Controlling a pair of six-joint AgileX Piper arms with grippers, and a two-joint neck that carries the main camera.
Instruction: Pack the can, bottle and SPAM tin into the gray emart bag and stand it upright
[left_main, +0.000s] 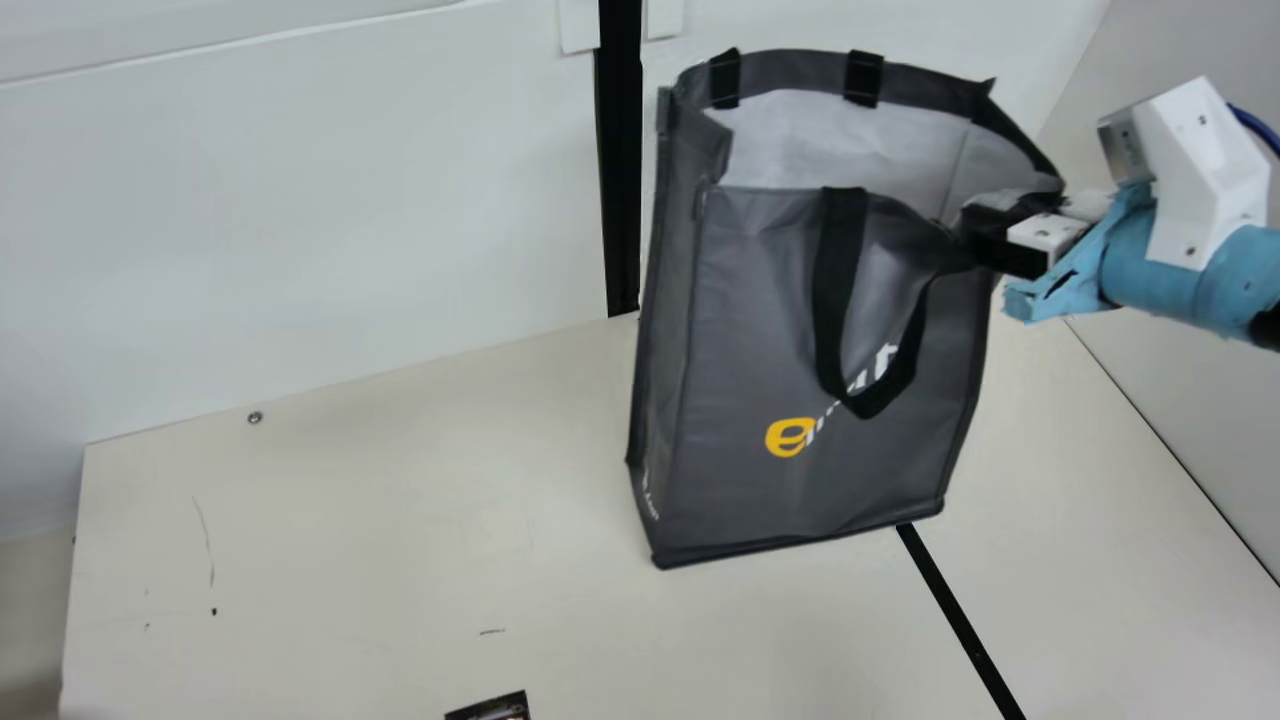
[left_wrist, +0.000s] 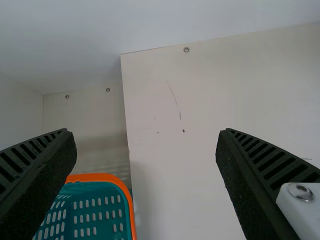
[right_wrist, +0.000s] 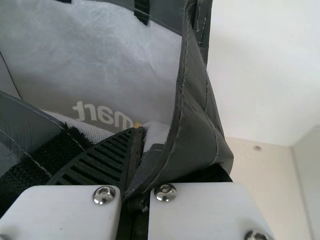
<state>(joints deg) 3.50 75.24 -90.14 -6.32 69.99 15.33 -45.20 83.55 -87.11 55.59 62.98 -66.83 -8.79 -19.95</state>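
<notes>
The gray emart bag (left_main: 740, 400) stands upright and open-mouthed on the table in the main view, its front handle hanging down. At its right top corner is my right gripper (left_main: 985, 235), and in the right wrist view my right gripper (right_wrist: 135, 185) is shut on the rim fabric of the bag (right_wrist: 192, 135). The part of the bag's inside that shows is pale lining; its bottom is hidden. My left gripper (left_wrist: 147, 135) is open over the table in the left wrist view, with nothing between its fingers. A dark printed item, too cut off to identify, lies at the main view's bottom edge.
A teal basket with an orange rim (left_wrist: 100, 177) sits beside the table panel's edge in the left wrist view. White walls stand behind the cream table (left_main: 350, 520) and at its right. Bare tabletop lies left of the bag.
</notes>
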